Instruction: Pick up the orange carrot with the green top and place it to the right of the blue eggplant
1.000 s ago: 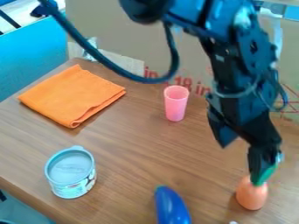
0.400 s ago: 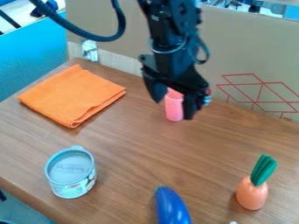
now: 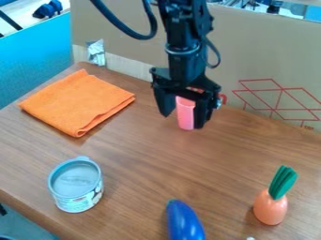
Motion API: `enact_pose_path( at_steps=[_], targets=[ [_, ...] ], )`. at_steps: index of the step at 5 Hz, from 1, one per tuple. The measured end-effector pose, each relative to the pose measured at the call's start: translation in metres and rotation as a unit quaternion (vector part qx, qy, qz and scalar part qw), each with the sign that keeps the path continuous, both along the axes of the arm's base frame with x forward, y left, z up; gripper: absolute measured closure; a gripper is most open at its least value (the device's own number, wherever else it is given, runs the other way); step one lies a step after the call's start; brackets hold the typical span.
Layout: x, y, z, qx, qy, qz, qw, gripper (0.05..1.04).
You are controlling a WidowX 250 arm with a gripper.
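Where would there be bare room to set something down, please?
The widest bare patch of table lies between the tin, blue eggplant, carrot and pink cup. A smaller one separates the orange cloth from the tin. It is crowded around the cup, where the tool hangs.

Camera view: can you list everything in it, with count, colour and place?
Cup: one, pink, at the gripper's fingers, far side.
Cloth: one, orange, folded, far left of the table.
Can: one, grey lid, near left.
Eggplant: one, blue, near edge, middle.
Carrot: one, orange with green top, near right.
Table: one, brown, under these.
Cardboard: brown, red lines, behind the table.
Gripper: one, black, fingers apart, above the table.
Arm: one, black, from the top edge.
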State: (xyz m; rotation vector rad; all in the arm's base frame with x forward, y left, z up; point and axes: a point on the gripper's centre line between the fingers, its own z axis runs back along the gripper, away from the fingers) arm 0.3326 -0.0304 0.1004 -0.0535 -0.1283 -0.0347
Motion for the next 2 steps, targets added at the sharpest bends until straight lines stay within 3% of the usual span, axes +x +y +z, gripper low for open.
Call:
enact_pose_path(
  at_steps=[2],
  targets=[
    [-0.0006,0.0001,0.0004,-0.001,0.007,0.000,1.0000,0.076]
  ],
)
